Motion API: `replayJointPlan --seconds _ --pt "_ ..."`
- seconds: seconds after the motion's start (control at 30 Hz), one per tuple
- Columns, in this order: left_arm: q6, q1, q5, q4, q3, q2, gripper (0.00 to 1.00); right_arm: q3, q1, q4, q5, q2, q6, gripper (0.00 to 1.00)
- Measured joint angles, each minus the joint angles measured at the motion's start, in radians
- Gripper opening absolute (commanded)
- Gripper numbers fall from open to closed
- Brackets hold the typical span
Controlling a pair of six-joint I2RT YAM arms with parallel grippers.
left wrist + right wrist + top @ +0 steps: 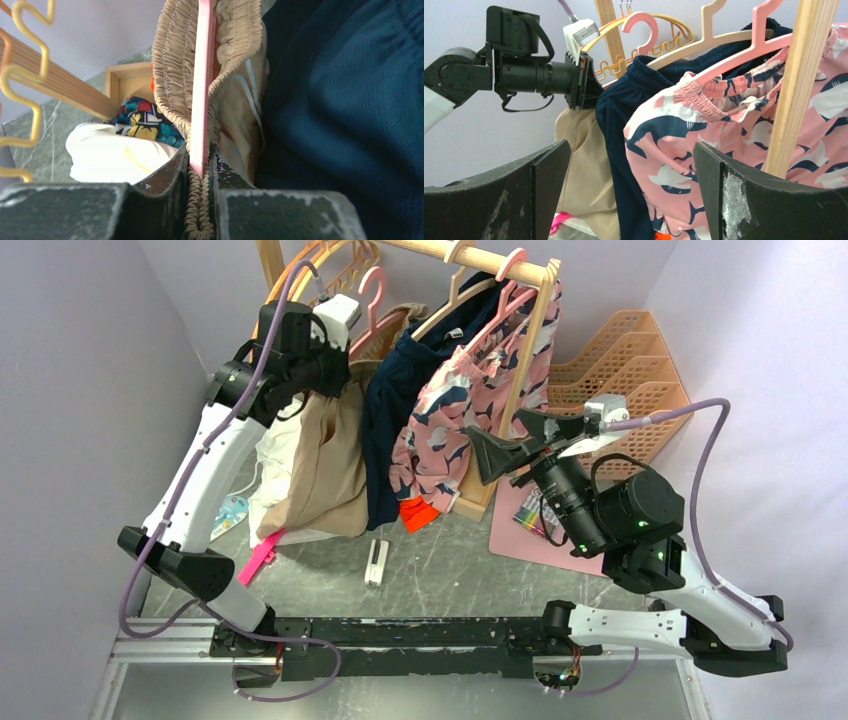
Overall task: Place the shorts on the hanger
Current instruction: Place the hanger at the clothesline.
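The left gripper clamps the wide pink plastic hanger and the gathered waistband of the tan fabric shorts, hanging beside a navy garment. The right gripper hovers wide open.

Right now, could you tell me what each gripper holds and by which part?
The left gripper pinches the tan shorts at the elastic waistband, together with the pink hanger. The right gripper is open and holds nothing.
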Motion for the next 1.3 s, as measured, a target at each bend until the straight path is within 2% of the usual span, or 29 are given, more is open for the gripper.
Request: replayJointPlan --seconds 0.4,0.7,1.3 --pt "0.0 0.001 0.042 0.02 0.191 0.146 0.07 -0.013 0.0 -0.029 0.022 -0.043 0.001 0.98" --pt "0.0 0.001 0.069 0.075 0.208 0.209 0.07 -0.015 0.0 -0.049 0.029 -0.043 0.0 0.98" --pt "0.034 0.001 0.081 0.148 0.336 0.317 0.07 -0.023 0.0 -0.097 0.06 -0.063 0.002 0.98"
